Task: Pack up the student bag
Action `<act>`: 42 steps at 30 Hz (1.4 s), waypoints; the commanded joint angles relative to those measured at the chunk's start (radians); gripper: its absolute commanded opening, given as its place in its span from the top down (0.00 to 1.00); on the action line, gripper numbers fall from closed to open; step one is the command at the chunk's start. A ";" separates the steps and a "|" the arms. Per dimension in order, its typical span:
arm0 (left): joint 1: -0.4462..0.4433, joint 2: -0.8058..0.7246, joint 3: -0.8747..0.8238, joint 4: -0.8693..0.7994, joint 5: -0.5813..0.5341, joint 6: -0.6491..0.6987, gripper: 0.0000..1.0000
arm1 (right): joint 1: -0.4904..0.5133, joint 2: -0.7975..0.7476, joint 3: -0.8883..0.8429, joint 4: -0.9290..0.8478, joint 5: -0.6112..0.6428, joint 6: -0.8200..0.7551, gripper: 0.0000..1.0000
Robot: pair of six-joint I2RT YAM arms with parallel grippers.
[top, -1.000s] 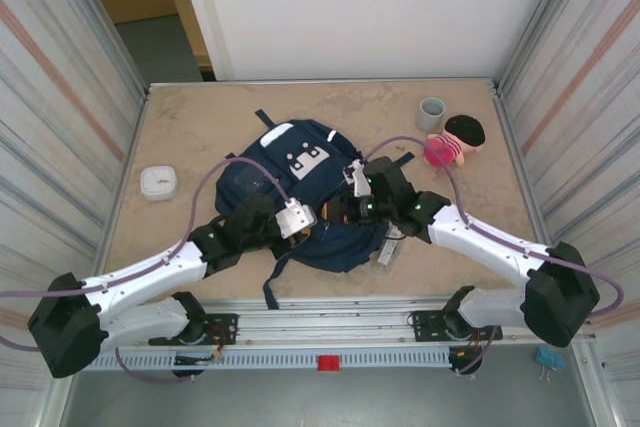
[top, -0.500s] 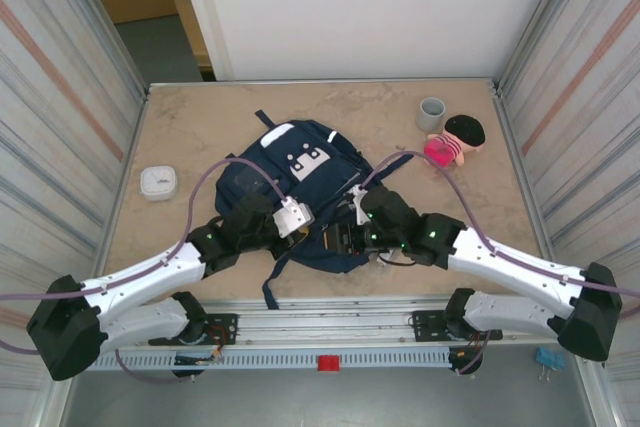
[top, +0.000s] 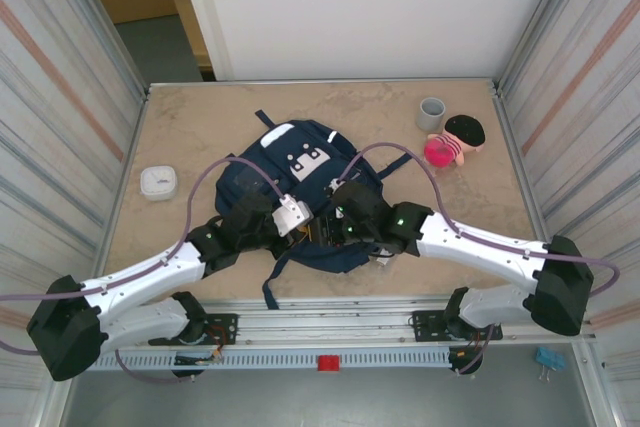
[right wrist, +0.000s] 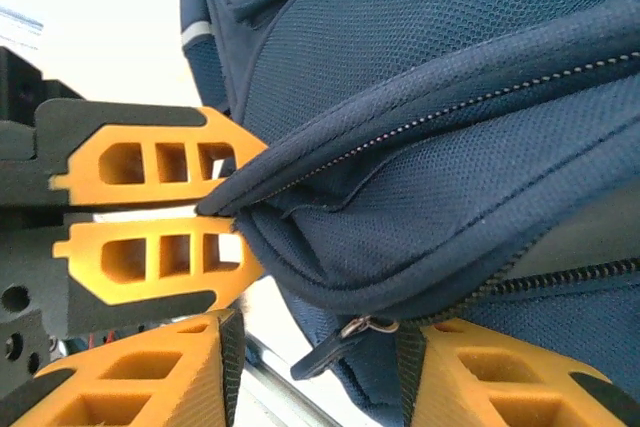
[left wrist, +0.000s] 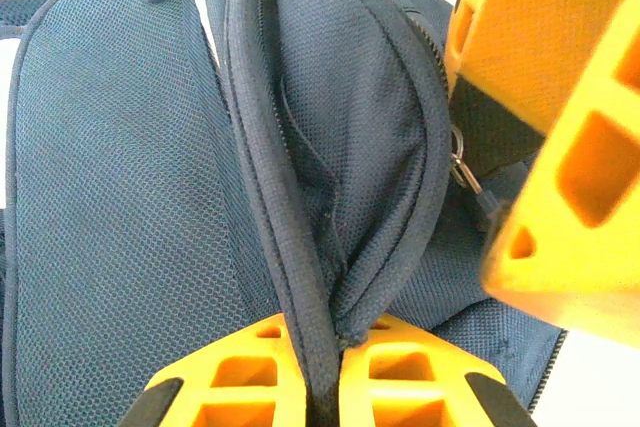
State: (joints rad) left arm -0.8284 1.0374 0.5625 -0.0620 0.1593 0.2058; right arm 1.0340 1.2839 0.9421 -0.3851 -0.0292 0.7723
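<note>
Bag: mid-table, its opening toward the arms.
Left gripper: clenched on the bag's zip-edge seam.
Right gripper: jaws apart astride the bag's lower lip, with the zip pull between them; whether they touch the cloth is unclear.
In the way: both arms cover the bag's near half from above.
Around: cup and doll beyond the bag's right; white disc to its left.
Change: right gripper has shifted slightly, still just beside the left gripper, which is unmoved.

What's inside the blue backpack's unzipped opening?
Inside the student bag, only navy lining shows, nothing packed. Deeper in is hidden by fabric folds and the left gripper pinching the rim.
</note>
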 commanded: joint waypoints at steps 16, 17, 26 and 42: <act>0.030 -0.083 0.035 -0.030 -0.006 -0.032 1.00 | -0.063 -0.053 0.004 -0.181 0.192 -0.087 0.99; 0.039 -0.094 0.034 -0.055 -0.018 -0.027 1.00 | -0.089 -0.072 -0.006 -0.191 0.179 -0.101 1.00; 0.086 -0.265 -0.039 -0.182 -0.217 -0.043 1.00 | -0.320 -0.154 -0.089 -0.123 -0.256 -0.370 1.00; -0.107 -0.184 0.155 -0.239 -0.025 0.072 0.33 | -0.168 -0.113 -0.043 -0.009 -0.515 -0.340 1.00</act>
State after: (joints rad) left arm -0.8902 0.8021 0.6357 -0.3244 0.1352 0.2016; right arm 0.8345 1.1698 0.8467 -0.4274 -0.4641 0.4541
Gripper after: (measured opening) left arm 0.667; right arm 0.065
